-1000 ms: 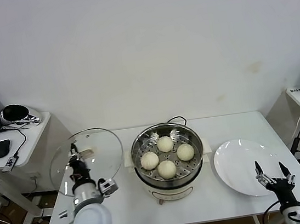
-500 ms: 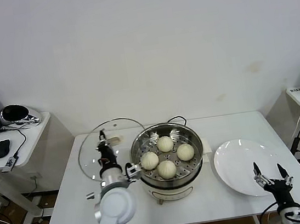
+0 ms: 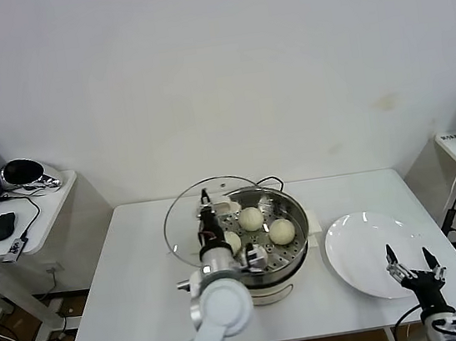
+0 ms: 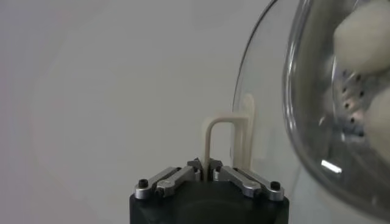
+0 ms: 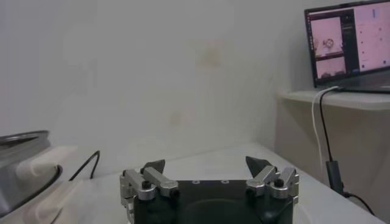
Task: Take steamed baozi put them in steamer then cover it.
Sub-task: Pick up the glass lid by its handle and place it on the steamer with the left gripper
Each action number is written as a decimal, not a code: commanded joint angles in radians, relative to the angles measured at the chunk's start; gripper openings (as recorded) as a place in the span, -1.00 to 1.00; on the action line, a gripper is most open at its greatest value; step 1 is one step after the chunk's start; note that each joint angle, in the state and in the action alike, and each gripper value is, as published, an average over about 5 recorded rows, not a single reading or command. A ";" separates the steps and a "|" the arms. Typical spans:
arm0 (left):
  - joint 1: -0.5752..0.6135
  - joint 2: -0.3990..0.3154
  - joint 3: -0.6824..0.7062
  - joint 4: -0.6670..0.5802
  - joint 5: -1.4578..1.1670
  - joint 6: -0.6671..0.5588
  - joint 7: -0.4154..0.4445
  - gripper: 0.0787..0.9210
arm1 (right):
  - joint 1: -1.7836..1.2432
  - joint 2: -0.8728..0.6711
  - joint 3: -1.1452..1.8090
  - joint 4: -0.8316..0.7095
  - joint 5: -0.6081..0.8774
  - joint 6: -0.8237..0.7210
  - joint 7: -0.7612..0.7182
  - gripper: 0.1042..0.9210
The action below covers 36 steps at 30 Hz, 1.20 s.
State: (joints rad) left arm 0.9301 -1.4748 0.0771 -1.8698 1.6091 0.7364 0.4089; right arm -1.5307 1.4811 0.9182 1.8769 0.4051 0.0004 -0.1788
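Observation:
The steamer (image 3: 298,214), a shiny steel basket on a white pot base, stands mid-table with the steamed baozi in it. Two baozi (image 3: 251,219) (image 3: 281,231) show plainly; a third (image 3: 232,242) is partly behind my left arm. My left gripper (image 3: 207,211) is shut on the cream handle (image 4: 210,137) of the cover (image 3: 183,227). This clear glass lid hangs tilted over the steamer's left side, its rim overlapping the basket (image 4: 294,91). My right gripper (image 3: 417,267) stands open and empty near the table's front right corner, by the plate.
A flat white plate (image 3: 364,245) lies right of the steamer. A black cable (image 3: 267,182) runs behind the pot. A side table (image 3: 48,207) on the left carries a laptop, mouse and headset. Another desk with a laptop (image 5: 347,42) is on the right.
My left gripper has carried the cover rightward from the table's left edge until it partly overlaps the steamer. The right gripper has stayed where it was.

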 commanded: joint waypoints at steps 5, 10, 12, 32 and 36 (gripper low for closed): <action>-0.040 -0.104 0.132 0.114 0.088 0.043 0.038 -0.85 | 0.021 0.004 -0.002 -0.025 -0.008 0.000 -0.001 0.76; -0.050 -0.125 0.137 0.153 0.063 0.043 -0.008 -0.85 | 0.024 0.001 -0.003 -0.033 -0.010 0.004 -0.001 0.76; -0.056 -0.126 0.131 0.164 0.049 0.044 -0.023 -0.85 | 0.024 0.002 -0.004 -0.034 -0.012 0.004 -0.001 0.76; -0.013 -0.124 0.107 0.173 -0.007 0.044 -0.093 -0.85 | 0.023 0.007 -0.005 -0.043 -0.025 0.012 -0.003 0.76; -0.013 -0.124 0.103 0.175 -0.008 0.044 -0.098 -0.85 | 0.024 0.009 -0.005 -0.042 -0.026 0.012 -0.003 0.76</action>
State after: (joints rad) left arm 0.9154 -1.5934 0.1805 -1.7063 1.6099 0.7365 0.3282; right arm -1.5085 1.4894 0.9136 1.8353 0.3798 0.0126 -0.1812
